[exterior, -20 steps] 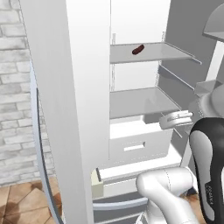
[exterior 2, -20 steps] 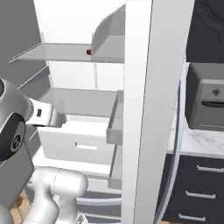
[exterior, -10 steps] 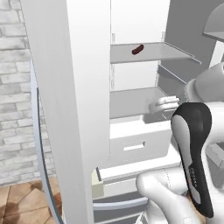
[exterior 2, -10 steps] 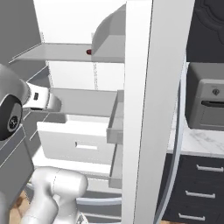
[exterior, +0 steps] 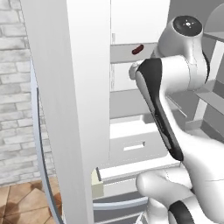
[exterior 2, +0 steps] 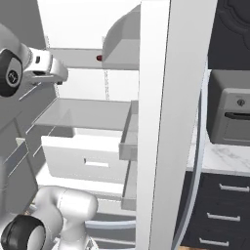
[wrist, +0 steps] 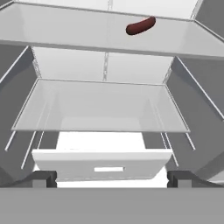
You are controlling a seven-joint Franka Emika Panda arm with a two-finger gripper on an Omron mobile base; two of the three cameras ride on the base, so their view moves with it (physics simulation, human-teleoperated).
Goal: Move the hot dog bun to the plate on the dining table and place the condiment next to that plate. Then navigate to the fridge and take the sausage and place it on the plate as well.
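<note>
1. The hand (wrist: pixel 112 178) stands with its fingers spread wide and nothing between them; it points into the open fridge (exterior: pixel 70 87).
2. Over the last second the arm has swung up from low beside the lower shelf (wrist: pixel 103 107) to the level of the upper shelf (wrist: pixel 87 33), and the hand now faces the interior squarely.
3. The sausage (wrist: pixel 141 26) lies on that upper shelf, toward the back and right of the shelf's middle, well apart from the hand.
4. Below the lower shelf sits a white drawer (wrist: pixel 101 162).
5. The lift suggests the reach for the sausage is under way; the hand must still rise and advance over the upper shelf before closing.
</note>
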